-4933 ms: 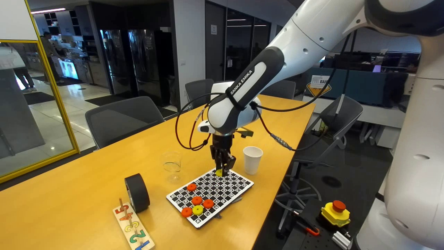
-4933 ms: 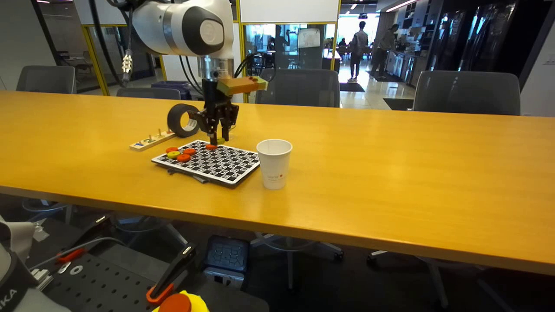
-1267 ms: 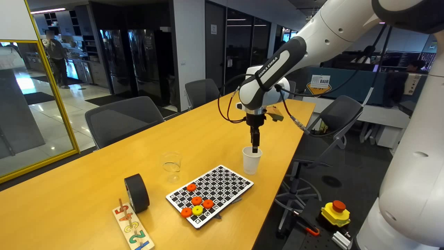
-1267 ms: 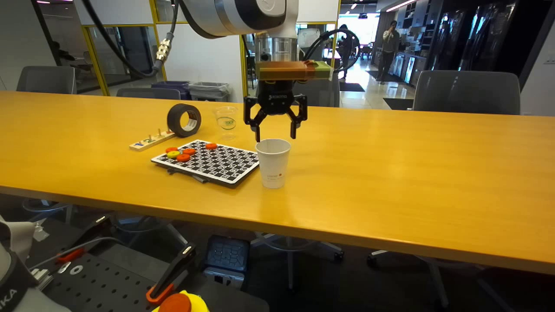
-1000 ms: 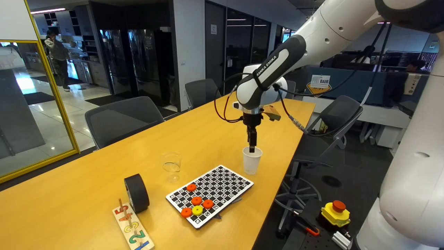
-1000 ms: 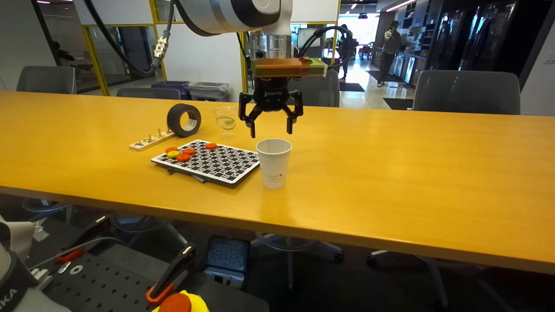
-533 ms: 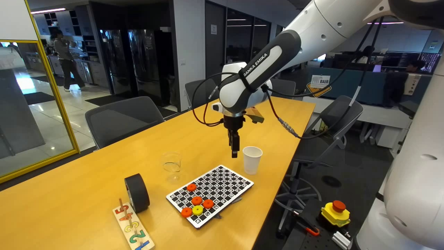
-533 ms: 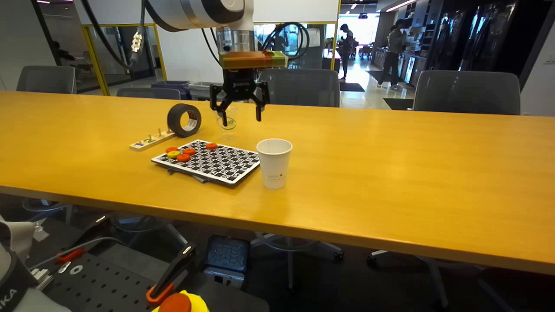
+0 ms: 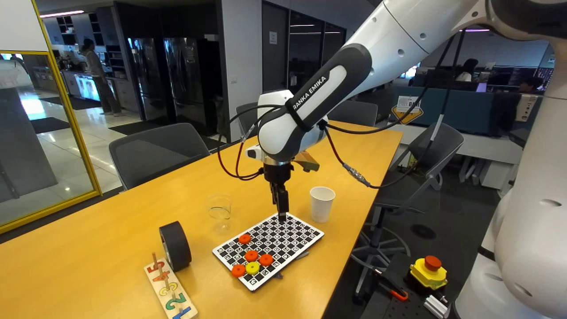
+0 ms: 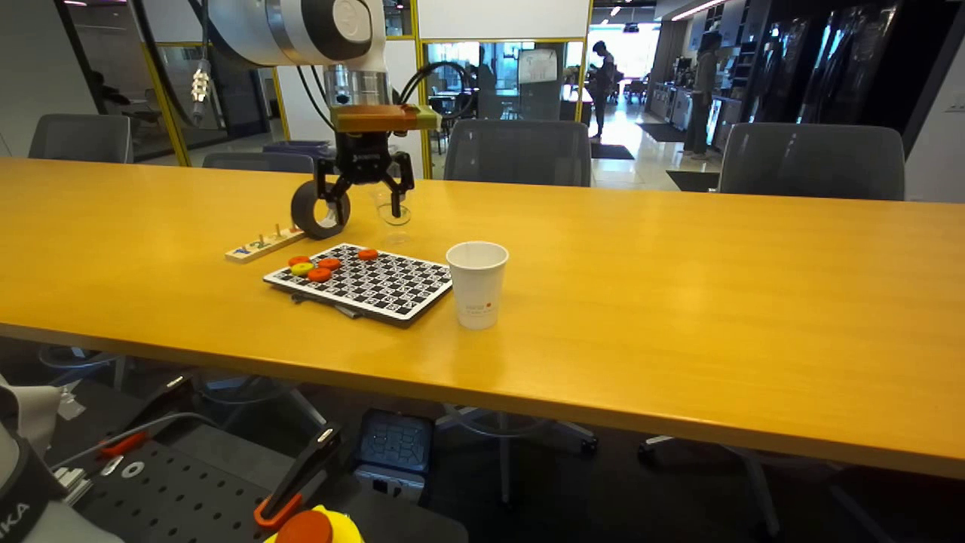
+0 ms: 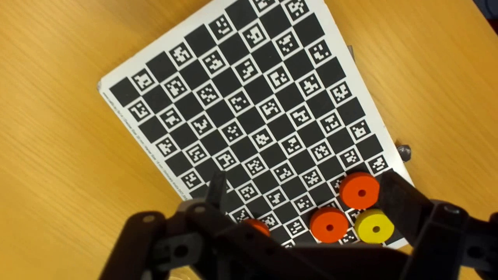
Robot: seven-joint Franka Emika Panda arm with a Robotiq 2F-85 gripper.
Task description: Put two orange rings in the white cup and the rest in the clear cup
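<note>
Desk [image 10: 678, 294], exterior view: ChArUco board [image 10: 392, 283], centre-left
Orange rings [image 10: 319, 275]: four, on board
Claw [image 10: 368, 218]: released, upper left

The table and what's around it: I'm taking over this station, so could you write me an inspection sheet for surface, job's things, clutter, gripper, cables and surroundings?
Surface: table, with a checkered board lying on it.
Orange rings: four, flat on the board.
White cup: upright beside the board; bottom inside hidden.
Clear cup: upright near the board, no ring seen in it.
Clutter: yellow ring on the board; tape roll and peg strip on the table.
Gripper: open, holding nothing, raised above the board.
Cables: black, looping out beside the arm.
Surroundings: chairs around the table, people in the background, red-and-yellow button near the arm.
</note>
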